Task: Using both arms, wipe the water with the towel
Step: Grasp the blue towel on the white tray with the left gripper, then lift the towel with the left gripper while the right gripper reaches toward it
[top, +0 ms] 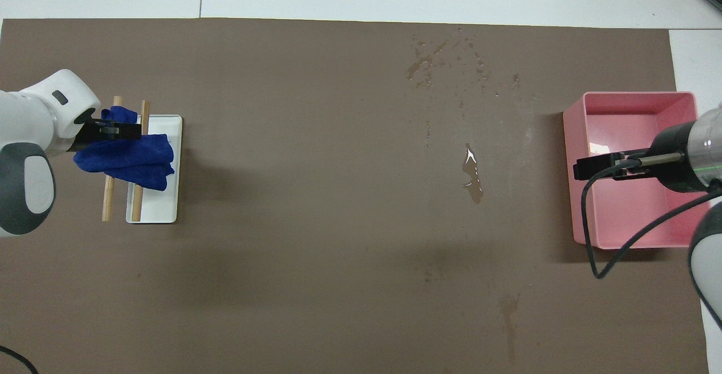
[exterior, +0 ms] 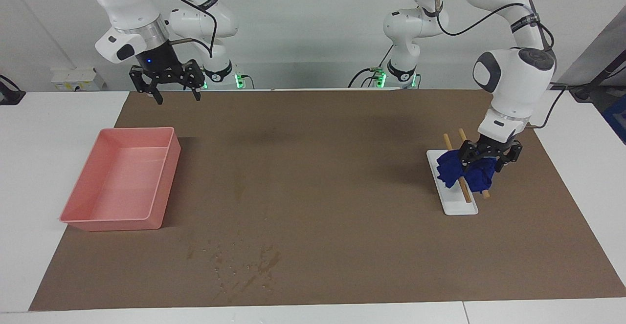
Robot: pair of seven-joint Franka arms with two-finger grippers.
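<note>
Left gripper down at the towel, right gripper waiting in the air.

Facing view: the left gripper [exterior: 481, 166] stood with jaws spread around the blue towel [exterior: 464, 170], which lay draped over two wooden sticks [exterior: 463, 187] on a white tray [exterior: 457, 205] near the left arm's end of the mat [exterior: 342, 167]; the right gripper [exterior: 177, 94], jaws apart and empty, hung high above the pink bin. Overhead view: water [top: 451, 75] dotted the mat's edge farthest from the robots, beside a pink bin [top: 632, 103].

Bright, even light from overhead; soft blurred shadows on the brown mat [exterior: 342, 133]; the water [top: 472, 172] glints white; focus sharp.
</note>
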